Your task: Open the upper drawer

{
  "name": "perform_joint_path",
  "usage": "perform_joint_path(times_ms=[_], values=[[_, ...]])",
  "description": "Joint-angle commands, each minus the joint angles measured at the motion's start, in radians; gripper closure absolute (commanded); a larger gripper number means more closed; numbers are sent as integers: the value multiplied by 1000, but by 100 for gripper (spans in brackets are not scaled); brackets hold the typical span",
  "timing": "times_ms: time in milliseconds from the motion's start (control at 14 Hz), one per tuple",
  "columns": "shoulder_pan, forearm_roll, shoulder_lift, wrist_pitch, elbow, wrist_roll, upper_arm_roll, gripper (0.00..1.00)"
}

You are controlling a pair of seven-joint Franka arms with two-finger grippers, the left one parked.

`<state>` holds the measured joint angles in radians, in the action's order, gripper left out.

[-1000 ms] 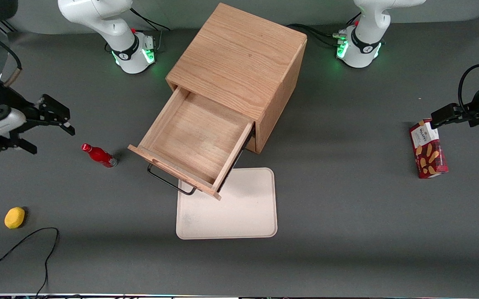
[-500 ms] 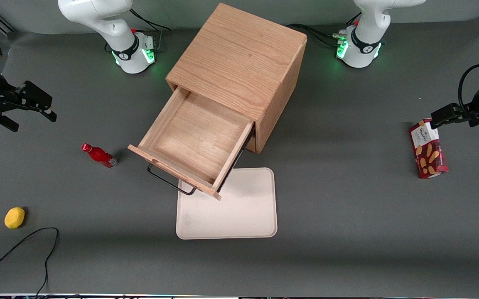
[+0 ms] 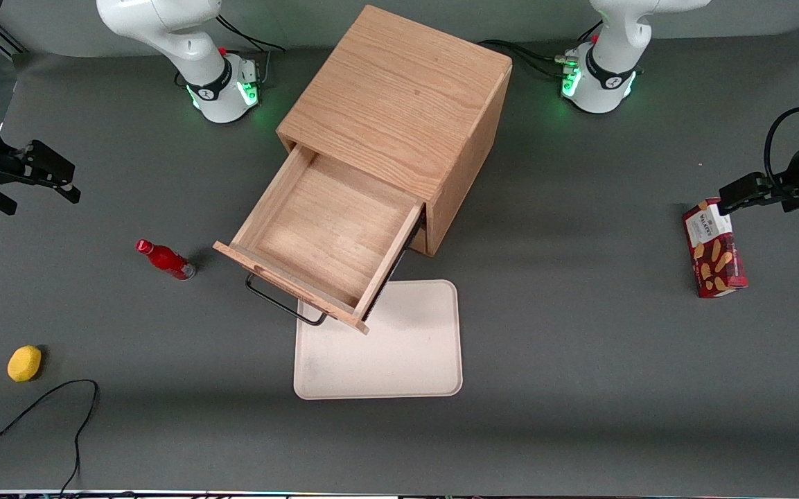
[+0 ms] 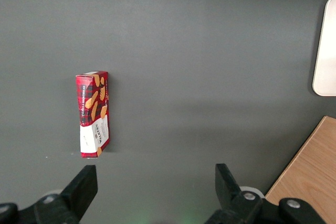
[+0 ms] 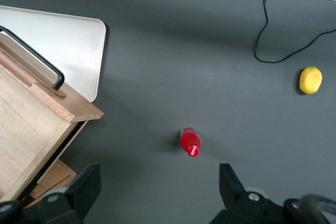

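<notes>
Front view: the upper drawer [image 3: 323,239] is standing pulled well out of the oak cabinet [image 3: 399,118], its interior bare and its black bar handle [image 3: 285,303] projecting over the edge of the cream tray [image 3: 399,353]. Over the last second the pincer [image 3: 39,177] has been retreating from the drawer, moving past the red bottle [image 3: 165,259] toward the working arm's end of the worktop [image 3: 579,346], while the drawer has been holding the same extension. This indicates that the pull is complete and the arm is clearing away. The pincer is now well apart from the drawer, with its fingers spread and nothing between them. A yellow lemon-like object [image 3: 24,363] is lying nearer the camera than the bottle.

Right wrist view: both fingers [image 5: 79,190] of the pincer are showing wide apart and gripping nothing. The red bottle [image 5: 190,141] is standing on the worktop between them, with the drawer's front corner and the handle [image 5: 34,56] off to the side, untouched.

Left wrist view: only a red biscuit box [image 4: 93,114] is lying on the worktop, with a tray edge and a cabinet corner visible; the drawer is not showing.
</notes>
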<state>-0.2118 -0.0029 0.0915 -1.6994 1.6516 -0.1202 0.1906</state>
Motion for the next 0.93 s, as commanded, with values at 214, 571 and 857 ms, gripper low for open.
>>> perform_joint_path(times_ms=[214, 571, 857], values=[[6, -9, -47, -20, -50, 112, 9, 0], [74, -12, -36, 67, -50, 120, -56, 0], [66, -12, -33, 75, -33, 120, -46, 0]])
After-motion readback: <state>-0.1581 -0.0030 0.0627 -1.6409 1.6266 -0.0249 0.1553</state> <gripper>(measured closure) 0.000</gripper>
